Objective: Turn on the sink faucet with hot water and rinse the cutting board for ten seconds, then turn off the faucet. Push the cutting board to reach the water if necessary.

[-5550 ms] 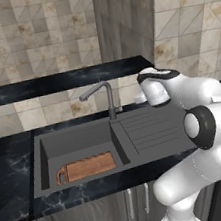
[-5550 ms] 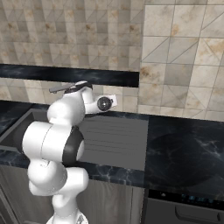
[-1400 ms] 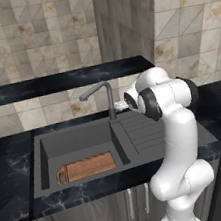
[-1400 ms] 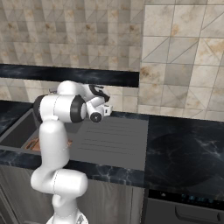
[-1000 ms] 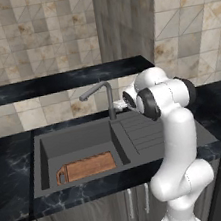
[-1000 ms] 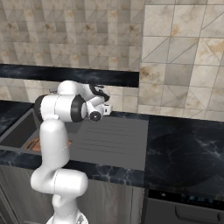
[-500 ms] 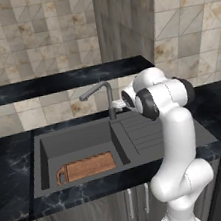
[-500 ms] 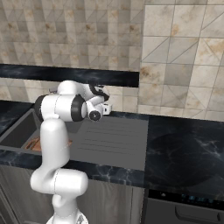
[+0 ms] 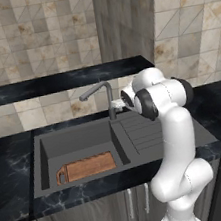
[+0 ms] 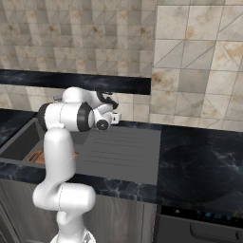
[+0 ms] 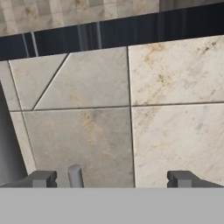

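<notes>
The grey faucet [image 9: 110, 99] stands behind the dark sink [image 9: 42, 154], its spout over the basin, and no water runs from it. Flat in the basin's front lies the reddish-brown cutting board [image 9: 86, 167], whose edge also peeks out behind the arm [image 10: 39, 155]. My gripper [image 9: 117, 103] hovers just right of the faucet post at lever height, pointing at the wall. In the hand view the gripper [image 11: 113, 179] is open. A small grey lever stub [image 11: 75, 175] rises between its fingertips, close to the left fingertip [image 11: 43, 178]. The faucet post [image 11: 8, 144] fills the left edge.
The ribbed drainboard [image 9: 145, 133] lies under the arm. Black marble counter [image 10: 199, 161] runs to both sides. A tiled wall [image 11: 166, 113] is close ahead of the hand, with a dark ledge [image 9: 52, 83] above. An oven front [image 10: 199, 223] sits at the lower right.
Since 5.5 s ago the arm has swung up and turned its hand towards the faucet. Over the last second the gripper crept slightly left, nearer the lever. The board has not moved.
</notes>
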